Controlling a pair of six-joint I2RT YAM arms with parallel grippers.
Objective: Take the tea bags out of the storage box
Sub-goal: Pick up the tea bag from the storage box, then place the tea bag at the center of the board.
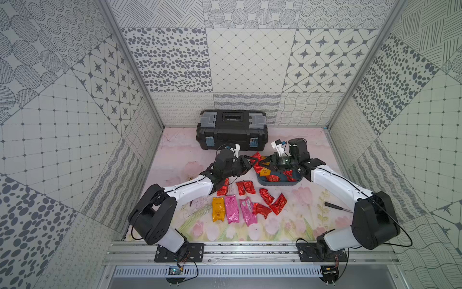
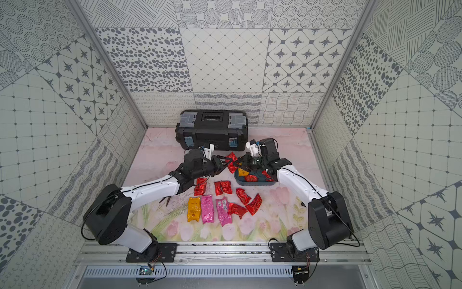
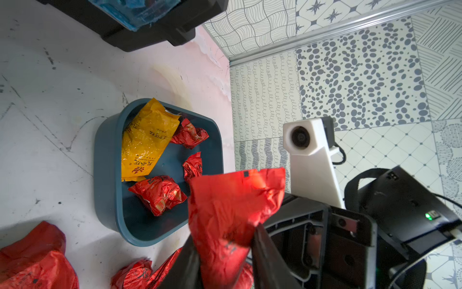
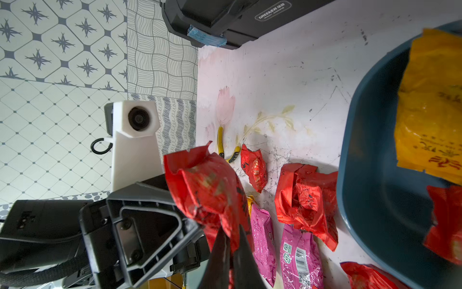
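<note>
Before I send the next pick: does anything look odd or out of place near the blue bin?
Yes. Both the left gripper and right gripper clamp the same red tea bag in mid-air beside the storage box, a tug risk. Inside, an orange packet leans with one end over the rim.

**Brand name among the packets:** The white word "GREENER" stands in an outlined plate on the black plastic toolbox, at 12 o'clock on the flower-printed tabletop. The smaller line beneath it is illegible. Red Chinese characters run along the orange-yellow foil tea bag in the shallow teal plastic storage box at 2 o'clock, too creased to read. A long pink foil tea bag, toward 6 o'clock, bears green round seals and a barcode with unreadable digits. Dark print on the crinkled red foil tea bag cannot be read.
</note>
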